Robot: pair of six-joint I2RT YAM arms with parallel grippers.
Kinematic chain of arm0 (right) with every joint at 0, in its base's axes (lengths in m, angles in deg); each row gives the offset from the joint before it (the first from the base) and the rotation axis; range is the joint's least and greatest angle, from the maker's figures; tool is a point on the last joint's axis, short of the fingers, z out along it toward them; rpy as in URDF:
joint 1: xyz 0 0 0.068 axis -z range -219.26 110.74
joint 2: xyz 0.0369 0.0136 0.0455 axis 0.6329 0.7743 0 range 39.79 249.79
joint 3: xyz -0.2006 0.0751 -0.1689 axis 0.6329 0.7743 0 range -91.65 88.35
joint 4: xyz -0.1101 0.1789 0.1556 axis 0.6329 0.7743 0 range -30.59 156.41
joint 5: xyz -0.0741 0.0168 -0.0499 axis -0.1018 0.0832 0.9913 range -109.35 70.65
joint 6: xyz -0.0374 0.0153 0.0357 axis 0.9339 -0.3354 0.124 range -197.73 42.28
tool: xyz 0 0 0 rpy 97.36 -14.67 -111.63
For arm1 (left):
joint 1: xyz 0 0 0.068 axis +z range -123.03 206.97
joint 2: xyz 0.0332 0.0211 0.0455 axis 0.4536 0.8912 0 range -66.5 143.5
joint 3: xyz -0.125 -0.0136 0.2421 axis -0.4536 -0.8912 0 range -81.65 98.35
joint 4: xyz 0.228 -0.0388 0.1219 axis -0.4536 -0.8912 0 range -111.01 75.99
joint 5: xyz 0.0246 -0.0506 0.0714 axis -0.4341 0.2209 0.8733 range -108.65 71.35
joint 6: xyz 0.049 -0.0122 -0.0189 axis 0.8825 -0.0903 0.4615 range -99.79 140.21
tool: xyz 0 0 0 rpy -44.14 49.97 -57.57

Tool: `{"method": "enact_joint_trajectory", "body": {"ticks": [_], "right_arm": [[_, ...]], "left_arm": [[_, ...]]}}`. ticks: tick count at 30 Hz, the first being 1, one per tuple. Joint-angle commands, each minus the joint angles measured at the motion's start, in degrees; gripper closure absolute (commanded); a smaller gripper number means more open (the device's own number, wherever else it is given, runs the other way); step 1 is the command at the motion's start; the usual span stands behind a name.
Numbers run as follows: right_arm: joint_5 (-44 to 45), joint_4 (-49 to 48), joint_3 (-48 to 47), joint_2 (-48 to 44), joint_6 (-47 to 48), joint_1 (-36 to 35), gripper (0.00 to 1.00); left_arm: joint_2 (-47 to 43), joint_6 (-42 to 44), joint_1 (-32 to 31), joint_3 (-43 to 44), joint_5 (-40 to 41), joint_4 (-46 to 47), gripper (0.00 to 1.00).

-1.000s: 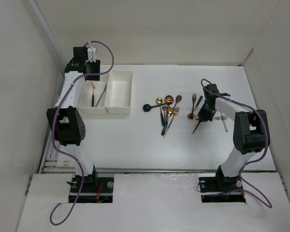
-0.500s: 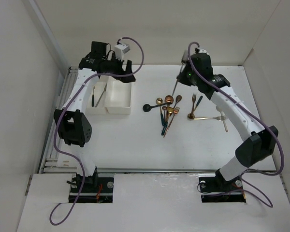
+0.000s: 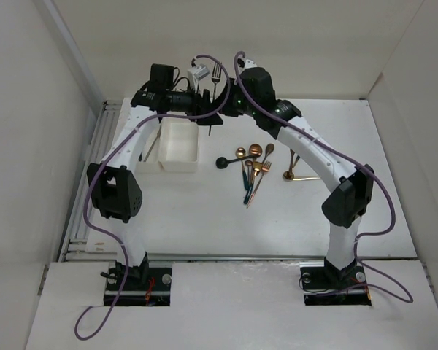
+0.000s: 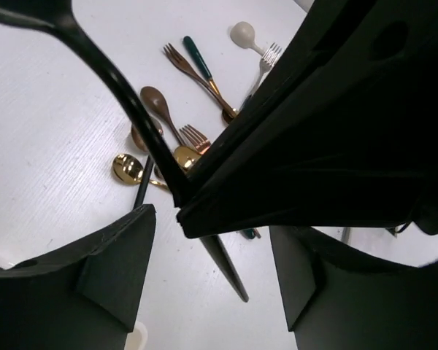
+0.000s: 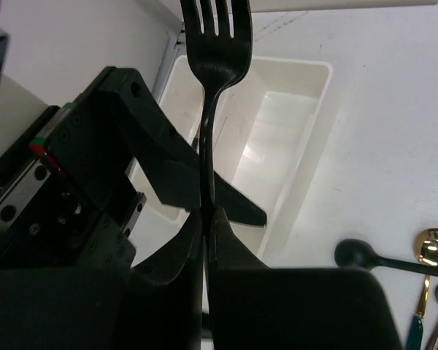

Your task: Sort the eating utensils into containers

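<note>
Above the white tray at 10 o'clock from the table centre, the two grippers are brought nose to nose. A black fork is pinched low on its handle by the right gripper, whose jaws are clamped flat against it. The fork is held nearly level and clear of the table, with its tines at 12 o'clock in the right wrist view and the tip of its handle pointing to 6 o'clock. The left gripper is seen with its fingers spread wide, one on each side of the handle's end; no contact with the fork can be made out. Nothing is gripped by it. The neighbouring tray, joined on at 9 o'clock, is largely covered by the left arm, and its contents cannot be read.

Near the table centre, the loose utensils are left in a cluster of copper, gold and teal pieces, crossing one another. A black spoon is laid at 9 o'clock of that cluster, and a gold spoon at 3 o'clock, slightly apart. A silver fork is picked out at the cluster's far edge in the left wrist view.
</note>
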Motion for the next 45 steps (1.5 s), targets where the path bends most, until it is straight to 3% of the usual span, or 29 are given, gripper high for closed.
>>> {"method": "enact_joint_trajectory", "body": {"ticks": [1,2,4,5,8,9,10,12,13,20,24,28,34,37,40,45], "right_arm": [[-3.14,-5.0,-0.65,-2.28,-1.39,0.15,1.0],[-3.93,-5.01,0.58,-2.81,-1.4,-0.37,1.0],[-3.94,-5.62,1.55,-3.42,-2.01,-0.38,1.0],[-3.94,-5.62,2.08,-3.43,-2.62,-0.38,1.0],[-4.02,-5.1,2.61,-3.95,-2.63,0.14,0.97],[-4.81,-4.14,2.61,-3.95,-2.63,0.67,0.84],[-4.81,-2.91,1.91,-3.95,-3.32,2.07,0.58],[-3.68,1.22,3.48,-5.26,-5.24,4.0,0.47],[-0.37,2.45,5.23,-6.58,-5.96,5.23,0.38],[11.69,12.02,30.1,-20.64,-14.92,19.12,0.17],[12.68,17.14,40.21,-21.18,-16.69,28.07,0.14],[10.84,17.14,48.56,-20.39,-17.22,32.57,0.12],[8.72,14.86,50.51,-14.25,-18.27,34.69,0.15],[9.25,14.86,49.29,-11.34,-18.27,34.69,0.16],[9.25,14.86,48.75,-9.76,-18.27,34.69,0.17],[11.87,14.86,48.75,-7.91,-20.11,35.83,0.17]], "left_arm": [[-1.37,-4.31,0.09,-0.75,-0.9,4.56,0.42],[-1.37,-5.01,0.09,-1.27,-0.2,5.95,0.64],[-1.37,-5.64,0.09,-1.28,1.21,5.96,0.93],[-1.37,-6.16,0.61,-1.28,1.91,5.96,1.0],[-1.37,-6.16,1.22,-1.8,4.72,4.91,1.0],[-1.37,-6.69,1.23,-1.81,6.21,4.91,1.0],[-1.37,-6.69,2.54,-1.81,10.57,4.3,1.0],[-1.37,-6.69,3.77,-2.33,16.47,3.77,1.0],[-1.37,-6.69,5.35,-2.33,23.99,2.9,1.0],[-0.32,-0.72,11.07,-6.46,55.47,1.92,1.0],[2.14,3.23,12.91,-9.0,65.08,2.45,1.0],[5.04,5.09,12.92,-9.63,66.69,2.98,1.0],[8.65,4.48,12.92,-10.15,67.74,1.04,1.0],[9.18,3.86,13.45,-11.3,67.75,0.43,0.79],[8.65,3.86,13.45,-11.82,67.75,0.43,0.64],[6.63,2.81,13.45,-12.35,67.75,0.43,0.54]]}}
